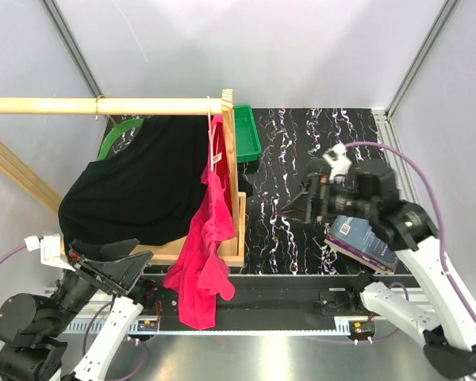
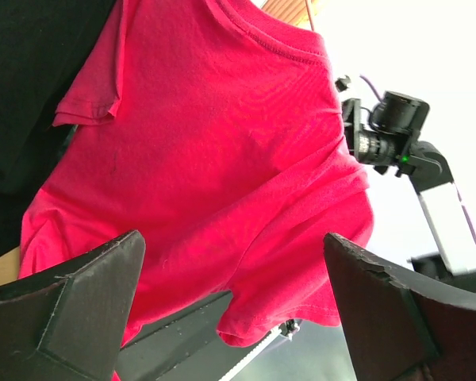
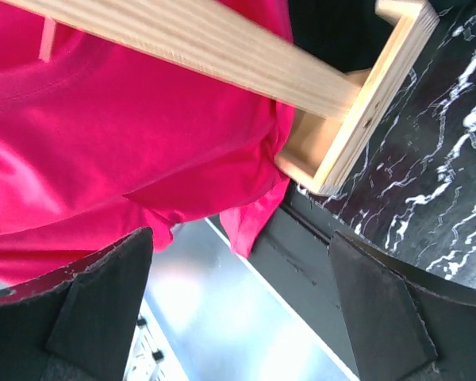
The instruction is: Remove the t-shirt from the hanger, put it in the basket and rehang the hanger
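Note:
A pink t-shirt (image 1: 208, 238) hangs from a hanger (image 1: 215, 136) near the right end of the wooden rail (image 1: 103, 105); most of the hanger is hidden inside the collar. The shirt's lower part is bunched and droops past the table's front edge. My left gripper (image 1: 115, 266) is raised at the front left, open, beside the shirt. In the left wrist view the pink t-shirt (image 2: 222, 159) fills the space beyond the open left gripper (image 2: 234, 317). My right gripper (image 1: 311, 198) is open, to the right of the rack, and the right wrist view shows the pink t-shirt (image 3: 127, 143) beyond it (image 3: 238, 309), untouched.
A black t-shirt (image 1: 143, 186) hangs on the same rail to the left. The wooden rack post (image 1: 229, 151) and base frame (image 3: 357, 119) stand beside the pink shirt. A green bin (image 1: 247, 133) is behind the rack, and a purple box (image 1: 363, 242) lies under the right arm.

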You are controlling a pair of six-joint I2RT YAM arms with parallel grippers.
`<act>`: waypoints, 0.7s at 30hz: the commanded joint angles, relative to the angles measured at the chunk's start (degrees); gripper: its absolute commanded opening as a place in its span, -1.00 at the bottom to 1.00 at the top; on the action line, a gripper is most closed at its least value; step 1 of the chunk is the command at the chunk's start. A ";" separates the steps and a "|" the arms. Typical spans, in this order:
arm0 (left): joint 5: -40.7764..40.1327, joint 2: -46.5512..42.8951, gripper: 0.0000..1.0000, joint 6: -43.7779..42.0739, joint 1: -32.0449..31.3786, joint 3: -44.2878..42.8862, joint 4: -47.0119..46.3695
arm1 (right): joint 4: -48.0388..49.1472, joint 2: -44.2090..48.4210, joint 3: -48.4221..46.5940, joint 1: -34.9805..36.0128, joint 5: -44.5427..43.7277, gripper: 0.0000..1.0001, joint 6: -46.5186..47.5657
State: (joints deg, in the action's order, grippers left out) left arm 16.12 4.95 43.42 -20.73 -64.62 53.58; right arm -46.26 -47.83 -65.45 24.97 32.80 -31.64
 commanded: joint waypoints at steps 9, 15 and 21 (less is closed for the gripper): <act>1.64 0.23 0.98 -1.41 -0.10 -1.30 0.82 | 6.27 -4.55 -4.68 20.98 -20.21 0.99 -5.98; 1.28 0.06 0.98 -2.11 -0.10 -1.56 1.87 | 6.18 -6.66 -9.96 29.76 -28.04 0.99 -6.85; 1.11 0.59 0.98 -3.34 -0.10 -1.30 2.75 | 3.73 -12.54 -19.26 41.72 -37.87 0.99 -6.86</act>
State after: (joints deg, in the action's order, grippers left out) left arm 16.10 4.84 41.98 -20.73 -64.90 56.55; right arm -43.00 -56.82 -76.71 59.40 4.89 -38.30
